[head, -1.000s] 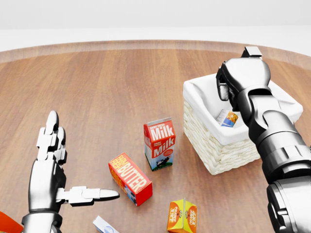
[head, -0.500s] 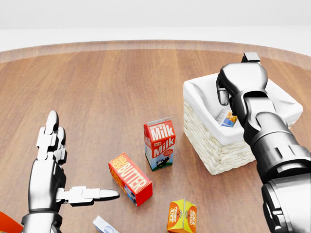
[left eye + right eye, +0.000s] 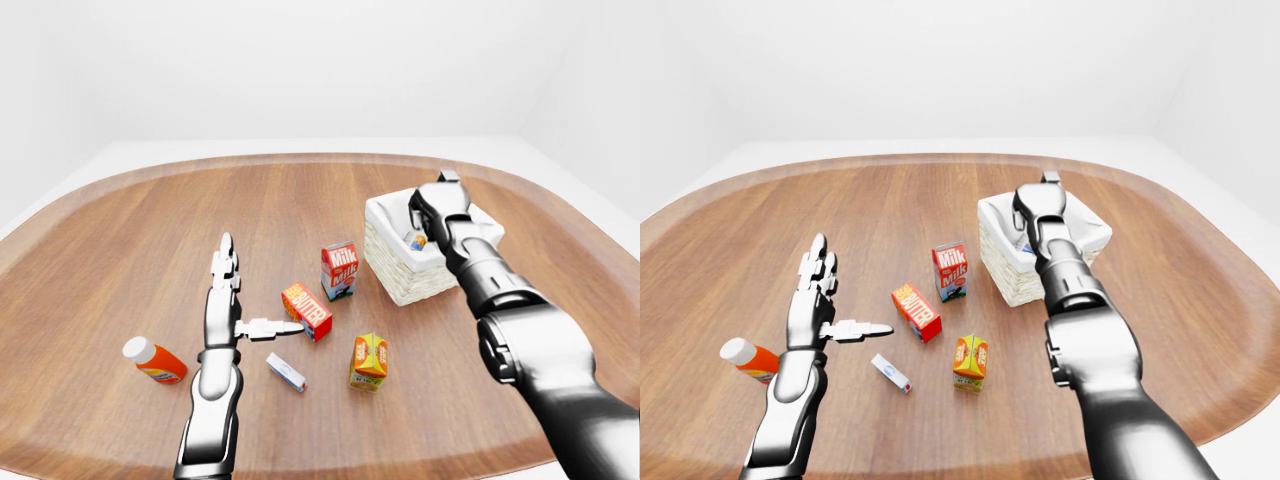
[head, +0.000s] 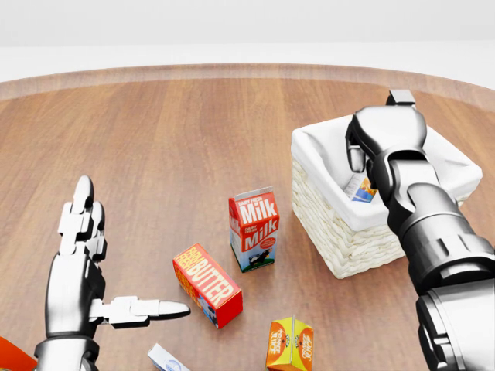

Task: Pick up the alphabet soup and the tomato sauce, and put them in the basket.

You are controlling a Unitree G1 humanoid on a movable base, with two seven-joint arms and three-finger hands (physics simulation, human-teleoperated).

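Observation:
A white-lined wicker basket (image 4: 348, 241) stands at the right of the head view. Inside it lies a small can with a white, orange and blue label (image 4: 359, 188), which looks like the alphabet soup. My right hand (image 4: 363, 154) hovers over the basket's middle, its back toward the camera and its fingers hanging down just above the can, holding nothing. My left hand (image 4: 128, 251) rests open at the lower left, fingers straight and thumb pointing right toward the butter box. No tomato sauce can shows; the right arm hides part of the basket's inside.
A milk carton (image 4: 254, 229) stands left of the basket. Below it are a red butter box (image 4: 206, 284), an orange juice carton (image 4: 290, 345) and a small white-and-blue box (image 3: 286, 372). An orange bottle with a white cap (image 3: 155, 362) lies at the far left.
My right hand has sunk a little lower into the basket and now covers part of the can. The can and the left hand have not moved.

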